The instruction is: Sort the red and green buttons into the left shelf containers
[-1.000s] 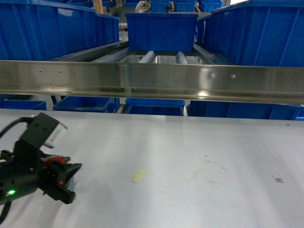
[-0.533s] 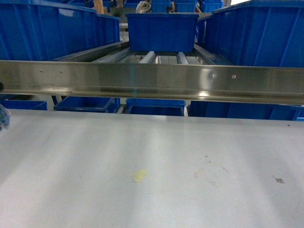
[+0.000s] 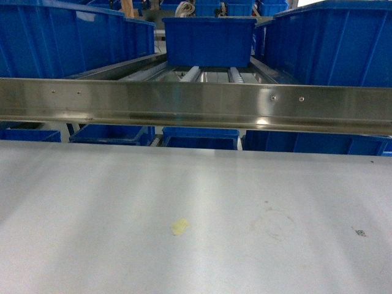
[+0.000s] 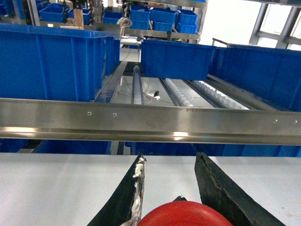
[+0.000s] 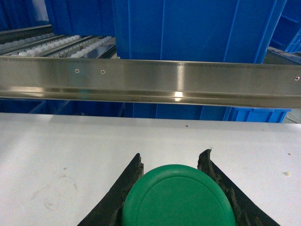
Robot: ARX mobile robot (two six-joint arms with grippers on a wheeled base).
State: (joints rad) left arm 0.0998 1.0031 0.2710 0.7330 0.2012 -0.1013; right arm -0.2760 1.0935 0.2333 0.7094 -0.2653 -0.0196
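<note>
In the left wrist view a wide red button cap (image 4: pixel 186 215) sits low between the black fingers of my left gripper (image 4: pixel 171 157), which is shut on it. My right gripper (image 5: pixel 172 154) is shut on a round green button (image 5: pixel 178 197) that fills the gap between its fingers. Both grippers hover over the white table, facing the shelf. A large blue container (image 3: pixel 73 40) stands on the left of the shelf and shows again in the left wrist view (image 4: pixel 51 61). Neither gripper shows in the head view.
A long steel rail (image 3: pixel 196 104) fronts the roller shelf between the table (image 3: pixel 275 184) and the tubs. Another blue tub (image 3: pixel 208 40) stands at the shelf's middle back and a big one (image 3: pixel 331 43) on the right. A yellow scrap (image 3: pixel 179 226) lies on the table.
A second ago my left arm, holding the red button, was at the lower left of the head view. It moved off to the left and is now outside that view.
</note>
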